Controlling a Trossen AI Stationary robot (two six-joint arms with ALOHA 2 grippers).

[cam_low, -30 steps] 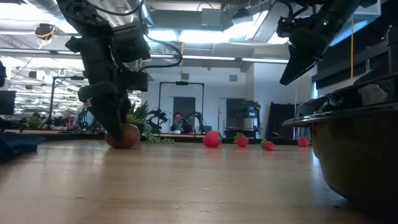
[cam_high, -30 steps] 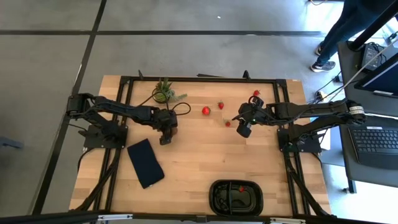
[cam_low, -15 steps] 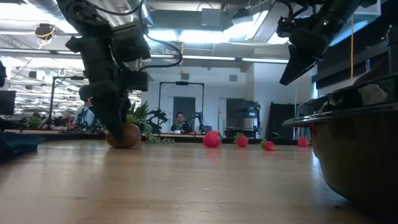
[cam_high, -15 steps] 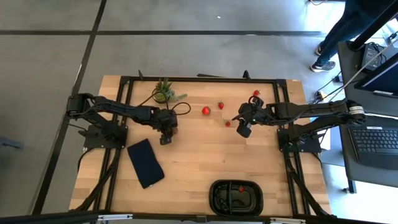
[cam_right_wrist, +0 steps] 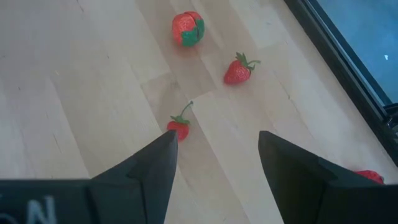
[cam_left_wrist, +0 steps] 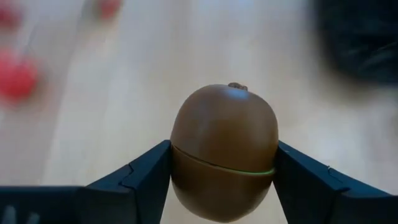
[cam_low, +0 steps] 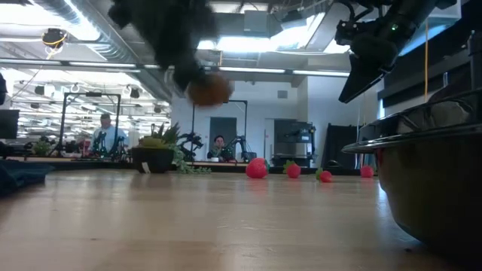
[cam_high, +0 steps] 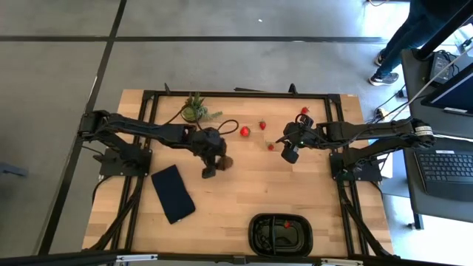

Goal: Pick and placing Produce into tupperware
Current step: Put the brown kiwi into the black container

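Surface: pale wooden table top (cam_high: 244, 185) inside a black frame, on a grey floor; beyond it I see an open workshop with ceiling lights.

Step in hand: I judge this to be the carry. My left gripper (cam_left_wrist: 219, 180) has the brown oval kiwi-like fruit (cam_left_wrist: 224, 149) clamped between its two dark fingers (cam_left_wrist: 140, 174) and raised off the wood; in the low view the fruit (cam_low: 208, 89) hangs well above the table.

Left fingers: closed partway, one against each side of the fruit, nothing else held.

Where the fruit is: in the high view it sits near the table's middle (cam_high: 225, 160), well apart from the black rounded-rectangular plastic tray with inner compartments (cam_high: 260, 235) at the near edge.

Next move: I reckon I must swing the left arm across to the tray, settle over a free compartment, lower, then let go. One small red piece (cam_high: 287, 224) already lies in the tray.

Right gripper: it hovers (cam_right_wrist: 214, 146) with its fingers apart and empty, over a small red strawberry with a green stalk (cam_right_wrist: 179, 127). Another strawberry (cam_right_wrist: 239, 70) and a round red-and-green fruit (cam_right_wrist: 188, 28) lie farther off on the wood.

How the fruit looks: smooth matt brown skin, plump egg shape, small stem nub at one end, a thin green seam round its waist. It looks like a rigid toy, so I expect it to stay firm in the grip.
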